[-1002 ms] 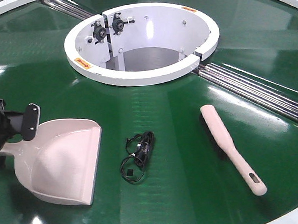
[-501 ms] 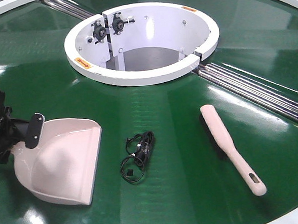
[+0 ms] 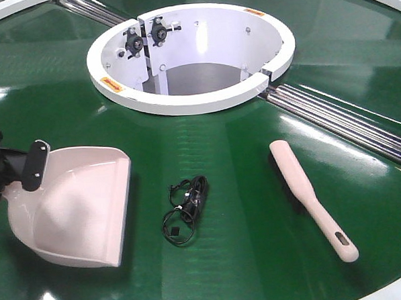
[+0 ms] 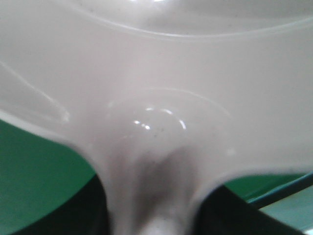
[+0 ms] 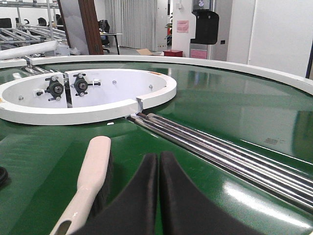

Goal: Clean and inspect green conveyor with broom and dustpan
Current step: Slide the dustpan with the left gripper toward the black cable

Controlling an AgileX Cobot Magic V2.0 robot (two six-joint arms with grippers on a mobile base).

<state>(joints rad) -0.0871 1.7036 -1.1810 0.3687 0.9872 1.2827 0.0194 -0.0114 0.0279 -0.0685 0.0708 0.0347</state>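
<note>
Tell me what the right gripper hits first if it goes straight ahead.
Only bare green conveyor right ahead, then probably the metal rollers; depth unclear. The broom lies left of that line.

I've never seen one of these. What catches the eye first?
A big white ring opening sits in the glossy green conveyor, at the back. Nearer are a pale dustpan on the left, a tangle of black cable in the middle and a broom on the right.

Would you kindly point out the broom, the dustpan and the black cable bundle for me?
broom (image 3: 295, 175): front view, back of the brush head.
dustpan (image 3: 76, 213): front view, inside of the scoop.
black cable bundle (image 3: 193, 203): front view, its thicker middle.
</note>
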